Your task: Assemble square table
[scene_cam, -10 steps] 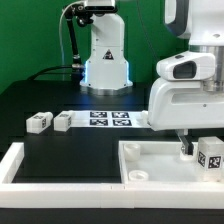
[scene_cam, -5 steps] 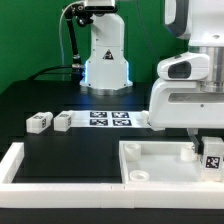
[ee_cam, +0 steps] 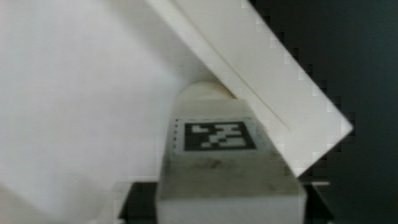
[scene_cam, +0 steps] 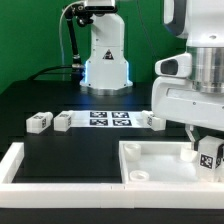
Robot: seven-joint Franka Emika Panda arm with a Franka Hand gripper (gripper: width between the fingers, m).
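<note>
Black tabletop [scene_cam: 70,148] under white square panel [scene_cam: 150,160]; tagged leg block [ee_cam: 217,138] clamped between part-closed fingers [scene_cam: 189,150], over the panel.

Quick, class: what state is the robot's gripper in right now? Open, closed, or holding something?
Gripper: closed on a white tagged leg block, at the square table panel.

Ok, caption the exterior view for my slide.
End effector grips a tagged leg block at the square panel; three more leg blocks lie beside the marker board.
</note>
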